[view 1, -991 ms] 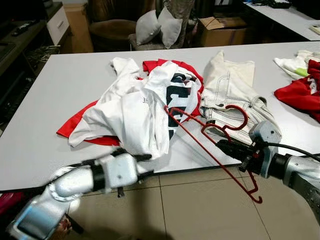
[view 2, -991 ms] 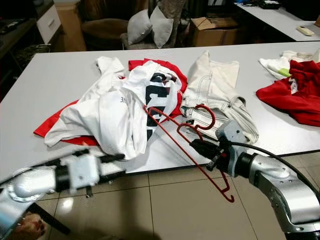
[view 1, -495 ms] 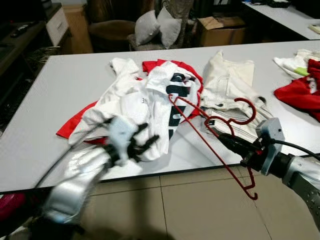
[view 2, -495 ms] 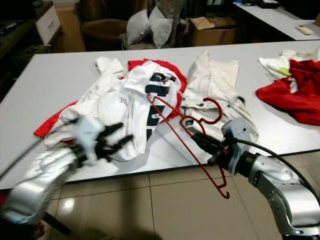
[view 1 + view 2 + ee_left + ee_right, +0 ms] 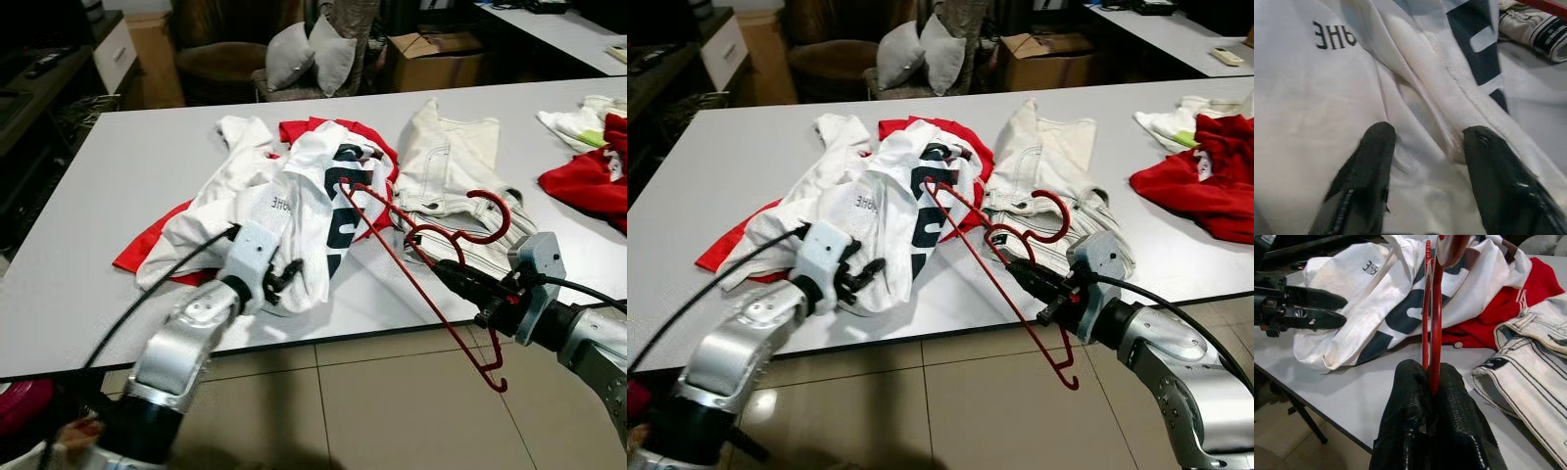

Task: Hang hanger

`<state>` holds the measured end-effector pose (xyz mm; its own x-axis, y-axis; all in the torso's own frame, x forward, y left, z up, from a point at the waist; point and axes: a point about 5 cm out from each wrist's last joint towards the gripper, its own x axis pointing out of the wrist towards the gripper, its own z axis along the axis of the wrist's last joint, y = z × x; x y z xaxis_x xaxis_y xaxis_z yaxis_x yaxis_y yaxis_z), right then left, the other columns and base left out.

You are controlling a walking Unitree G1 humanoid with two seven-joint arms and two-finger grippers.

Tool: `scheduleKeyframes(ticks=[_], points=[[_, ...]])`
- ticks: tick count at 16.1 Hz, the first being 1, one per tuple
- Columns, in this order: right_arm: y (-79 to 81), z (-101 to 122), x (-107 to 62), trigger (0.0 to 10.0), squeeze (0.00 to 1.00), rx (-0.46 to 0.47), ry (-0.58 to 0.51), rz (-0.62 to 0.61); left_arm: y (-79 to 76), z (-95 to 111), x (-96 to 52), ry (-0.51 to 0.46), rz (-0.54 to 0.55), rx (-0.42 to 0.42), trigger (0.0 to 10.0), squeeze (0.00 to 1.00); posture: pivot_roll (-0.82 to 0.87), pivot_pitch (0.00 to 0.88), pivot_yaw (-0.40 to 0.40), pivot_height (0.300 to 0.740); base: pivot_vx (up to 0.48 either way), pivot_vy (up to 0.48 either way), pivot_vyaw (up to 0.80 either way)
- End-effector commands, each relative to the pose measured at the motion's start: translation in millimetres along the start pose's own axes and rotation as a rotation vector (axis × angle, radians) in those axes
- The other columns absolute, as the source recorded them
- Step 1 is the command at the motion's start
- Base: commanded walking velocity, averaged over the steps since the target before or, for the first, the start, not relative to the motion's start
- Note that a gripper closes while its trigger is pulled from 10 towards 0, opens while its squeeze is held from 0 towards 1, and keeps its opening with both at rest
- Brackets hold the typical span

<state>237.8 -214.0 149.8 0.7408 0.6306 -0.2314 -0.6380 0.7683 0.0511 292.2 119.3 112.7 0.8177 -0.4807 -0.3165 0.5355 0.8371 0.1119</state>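
Bright even indoor light, soft shadows — wrist close-ups slightly blurred

A lived-in home room: a long white bench [image 5: 118, 186] strewn with crumpled laundry, a brown armchair [image 5: 220, 59] with grey cushions [image 5: 312, 54], an open cardboard box [image 5: 431, 59], tiled floor [image 5: 372, 411].

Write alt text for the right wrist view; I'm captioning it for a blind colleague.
The right end effector is shut on a red hanger above a grey table. Beyond lie a white shirt and pale jeans, with the left end effector at the shirt.
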Motion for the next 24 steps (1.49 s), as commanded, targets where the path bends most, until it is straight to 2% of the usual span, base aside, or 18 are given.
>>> scheduleKeyframes(ticks=[1, 9, 12, 24], points=[[1.9, 4, -1.5, 10.0, 0.00, -0.013, -0.019, 0.003, 0.7, 0, 0.6, 0.011, -0.002, 0.009, 0.0, 0.00, -0.20, 0.000, 0.065, 0.740, 0.000, 0.000, 0.00], [3.6, 5, 0.8, 10.0, 0.00, -0.022, -0.024, 0.006, -0.4, -3, 3.3, -0.003, 0.012, 0.034, 0.0, 0.00, -0.20, 0.000, 0.068, 0.740, 0.000, 0.000, 0.00], [4.2, 5, 0.0, 10.0, 0.00, -0.024, -0.027, 0.006, 4.7, -6, 5.7, 0.004, 0.044, 0.039, 0.0, 0.00, -0.20, 0.000, 0.071, 0.740, 0.000, 0.000, 0.00], [4.8, 8, -3.0, 10.0, 0.00, -0.030, -0.050, 0.005, 9.0, 1, 15.7, -0.095, 0.087, -0.046, 0.0, 0.00, -0.21, 0.000, 0.079, 0.740, 0.000, 0.000, 0.00]])
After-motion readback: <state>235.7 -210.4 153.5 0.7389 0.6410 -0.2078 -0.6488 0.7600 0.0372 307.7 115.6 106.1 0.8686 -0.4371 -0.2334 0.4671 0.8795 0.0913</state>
